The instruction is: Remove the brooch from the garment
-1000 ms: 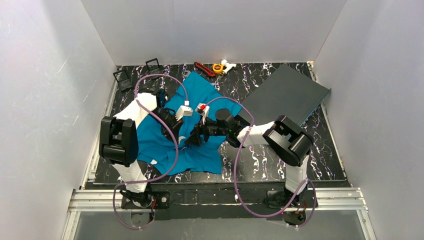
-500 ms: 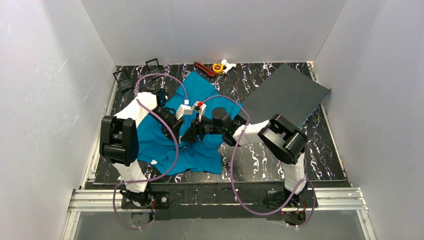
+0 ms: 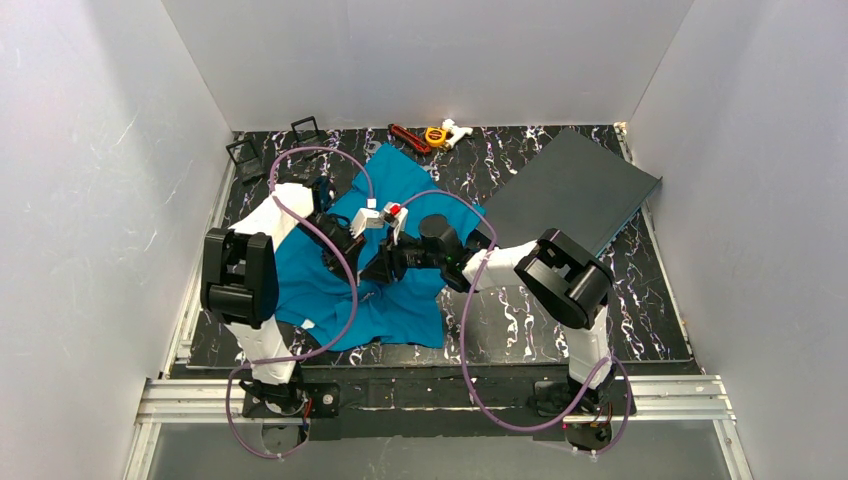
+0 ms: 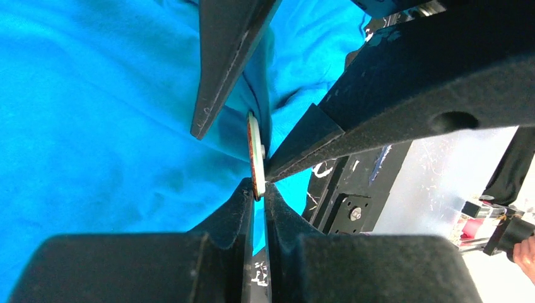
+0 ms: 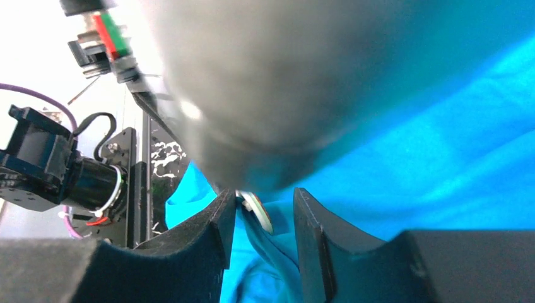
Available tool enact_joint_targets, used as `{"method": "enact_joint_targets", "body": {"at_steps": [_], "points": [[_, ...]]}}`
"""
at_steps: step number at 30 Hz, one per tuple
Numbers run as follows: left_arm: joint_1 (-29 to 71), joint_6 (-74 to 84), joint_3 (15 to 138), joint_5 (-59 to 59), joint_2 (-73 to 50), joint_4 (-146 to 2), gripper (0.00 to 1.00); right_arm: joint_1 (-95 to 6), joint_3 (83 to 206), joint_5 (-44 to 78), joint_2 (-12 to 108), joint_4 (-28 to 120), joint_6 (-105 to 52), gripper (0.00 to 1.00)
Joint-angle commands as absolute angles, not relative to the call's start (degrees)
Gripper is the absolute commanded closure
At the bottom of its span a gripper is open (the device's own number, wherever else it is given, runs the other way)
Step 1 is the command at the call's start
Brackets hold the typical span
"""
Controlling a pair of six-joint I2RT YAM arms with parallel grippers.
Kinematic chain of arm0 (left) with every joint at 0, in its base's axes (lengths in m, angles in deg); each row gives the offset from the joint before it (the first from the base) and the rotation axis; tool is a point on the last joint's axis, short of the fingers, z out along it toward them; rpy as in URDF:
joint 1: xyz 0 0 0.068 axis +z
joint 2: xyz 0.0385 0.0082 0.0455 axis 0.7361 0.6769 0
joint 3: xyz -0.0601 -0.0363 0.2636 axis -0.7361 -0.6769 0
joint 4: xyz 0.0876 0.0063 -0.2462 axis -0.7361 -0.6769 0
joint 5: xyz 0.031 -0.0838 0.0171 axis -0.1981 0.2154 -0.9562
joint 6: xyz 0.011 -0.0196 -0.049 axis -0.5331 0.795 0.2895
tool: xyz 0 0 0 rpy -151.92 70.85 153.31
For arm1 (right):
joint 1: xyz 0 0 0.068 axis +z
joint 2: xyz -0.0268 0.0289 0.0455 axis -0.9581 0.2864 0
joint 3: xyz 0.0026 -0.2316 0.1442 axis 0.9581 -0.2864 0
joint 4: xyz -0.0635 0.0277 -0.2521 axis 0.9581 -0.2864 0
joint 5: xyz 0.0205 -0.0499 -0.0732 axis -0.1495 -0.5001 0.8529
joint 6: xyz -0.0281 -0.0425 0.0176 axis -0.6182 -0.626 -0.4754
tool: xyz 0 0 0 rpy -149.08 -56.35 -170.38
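Observation:
The teal-blue garment lies spread on the marbled table under both arms, and it fills the left wrist view and the right wrist view. The brooch is a thin pale disc seen edge-on, standing on a raised fold of the cloth. My left gripper is shut on its lower edge. My right gripper is open, with one finger on each side of the brooch. In the top view the two grippers meet tip to tip, left gripper against right gripper.
A flat dark grey board lies at the back right. A yellow tape measure, a red-and-black tool and a white piece sit at the back edge. Two small black frames stand at the back left.
My right arm has moved left, bringing its gripper up against the left gripper over the cloth. The left arm has barely moved.

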State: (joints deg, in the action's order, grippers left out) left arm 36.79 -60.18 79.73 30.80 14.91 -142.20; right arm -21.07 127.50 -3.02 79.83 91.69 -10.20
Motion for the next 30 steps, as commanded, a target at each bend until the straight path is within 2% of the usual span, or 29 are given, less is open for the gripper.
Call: {"method": "enact_joint_targets", "body": {"at_steps": [1,9,16,21,30], "points": [[36.1,-59.6,82.0,36.6,14.5,-146.0,1.00,-19.7,127.9,-1.2,80.0,88.3,-15.3,0.54],[36.1,-59.6,82.4,36.8,15.1,-146.0,1.00,-19.7,126.3,-4.6,80.4,93.4,-12.0,0.50],[36.3,-59.5,82.6,37.1,14.9,-145.8,1.00,-19.7,125.7,-5.6,81.5,94.9,-10.8,0.55],[36.6,-59.3,83.1,37.9,14.8,-145.8,1.00,-19.7,126.7,-3.5,81.7,90.2,-14.7,0.73],[36.7,-59.4,83.0,38.0,15.1,-145.8,1.00,-19.5,126.3,2.2,80.0,83.2,-25.9,0.76]]}}
